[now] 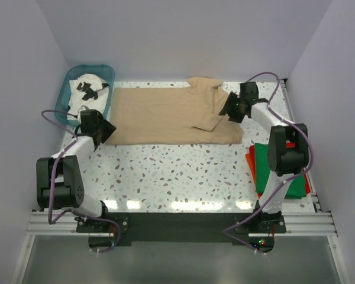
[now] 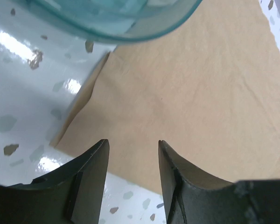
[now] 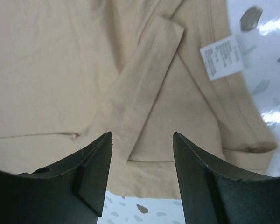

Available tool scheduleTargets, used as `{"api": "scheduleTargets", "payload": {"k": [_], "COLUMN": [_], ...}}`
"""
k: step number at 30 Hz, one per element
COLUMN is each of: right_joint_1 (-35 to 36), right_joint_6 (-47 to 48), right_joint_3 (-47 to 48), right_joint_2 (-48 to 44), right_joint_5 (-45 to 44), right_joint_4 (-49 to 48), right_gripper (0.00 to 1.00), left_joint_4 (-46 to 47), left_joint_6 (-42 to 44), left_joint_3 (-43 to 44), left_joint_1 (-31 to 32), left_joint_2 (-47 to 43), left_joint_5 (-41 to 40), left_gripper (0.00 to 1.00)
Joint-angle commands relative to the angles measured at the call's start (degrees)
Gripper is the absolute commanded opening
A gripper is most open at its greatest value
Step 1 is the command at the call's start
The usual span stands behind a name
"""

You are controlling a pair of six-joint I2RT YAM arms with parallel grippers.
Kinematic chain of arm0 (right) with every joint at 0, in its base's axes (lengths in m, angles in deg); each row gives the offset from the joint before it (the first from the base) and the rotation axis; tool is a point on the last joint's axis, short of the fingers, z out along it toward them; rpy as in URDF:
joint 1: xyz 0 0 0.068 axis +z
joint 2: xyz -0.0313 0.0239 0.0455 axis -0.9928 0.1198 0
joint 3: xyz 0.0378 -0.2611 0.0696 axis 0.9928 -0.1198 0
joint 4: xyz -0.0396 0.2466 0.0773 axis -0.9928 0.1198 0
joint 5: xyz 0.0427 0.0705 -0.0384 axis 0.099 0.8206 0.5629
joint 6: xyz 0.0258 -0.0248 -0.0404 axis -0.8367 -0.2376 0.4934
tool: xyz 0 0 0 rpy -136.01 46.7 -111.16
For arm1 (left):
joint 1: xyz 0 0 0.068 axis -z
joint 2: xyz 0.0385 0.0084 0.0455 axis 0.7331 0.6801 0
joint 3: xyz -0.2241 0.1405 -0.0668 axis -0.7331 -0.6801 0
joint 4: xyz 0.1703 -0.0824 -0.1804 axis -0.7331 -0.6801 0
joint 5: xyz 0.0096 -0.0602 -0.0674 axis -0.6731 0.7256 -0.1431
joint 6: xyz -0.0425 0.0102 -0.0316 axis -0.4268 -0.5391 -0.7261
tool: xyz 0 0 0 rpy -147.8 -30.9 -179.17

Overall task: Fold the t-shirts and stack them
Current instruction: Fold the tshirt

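The tan t-shirt (image 1: 160, 115) lies flat across the back of the table, with a sleeve folded in over its right end. My left gripper (image 1: 106, 132) hovers open over the shirt's left near corner (image 2: 191, 93), its jaws (image 2: 133, 142) empty. At the right end my right gripper (image 1: 226, 111) is open above the folded sleeve (image 3: 140, 88), with nothing between its jaws (image 3: 142, 135). A white t-shirt with black print (image 1: 86, 90) lies in the basket. The green t-shirt (image 1: 296, 186) and the red-orange t-shirt (image 1: 252, 163) lie stacked at the right, partly hidden under the right arm.
The teal plastic basket (image 1: 68, 83) stands at the back left corner, and its rim (image 2: 130, 25) is close above the left gripper. A white care label (image 3: 222, 57) shows at the tan shirt's collar. White walls close in the table on three sides.
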Motion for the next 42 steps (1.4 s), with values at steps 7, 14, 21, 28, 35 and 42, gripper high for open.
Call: {"api": "scheduleTargets", "payload": {"k": [7,14,21,28,35,42], "right_joint_1": [7.7,9.2,9.4,9.5,10.2,11.3], "right_joint_6": [-2.5,-4.3,-4.9,-5.5,-6.1,-6.2], "right_joint_3": [-8.3,-7.2,-5.3,-1.5,6.4,15.7], "right_joint_2": [-2.2,0.3,2.2,4.1,7.5,14.5], "right_joint_5": [-2.7,-3.0,-2.3,-1.5,-0.5,0.9], "right_joint_4": [-6.3,-8.1,-7.9,-7.3,-5.5,-3.4], "right_gripper": [0.56,0.48,0.42,0.19,0.13,0.23], "left_joint_4": [1.5,1.7,1.7,1.7,1.9,1.7], "left_joint_6": [-2.8,-3.1,-3.3,-3.7,-3.7,-3.4], "left_joint_3": [-9.9,-11.8,-11.8,-11.9,-11.9,-11.5], "left_joint_1": [1.4,1.4,1.4,1.3,1.4,1.4], "left_joint_2": [-9.7,-10.8,-10.9,-11.1,-10.8,-10.1], "left_joint_5": [-2.6,-3.1,-3.0,-2.8,-2.9,-2.7], "left_gripper": [0.5,0.5,0.5,0.5,0.5,0.5]}}
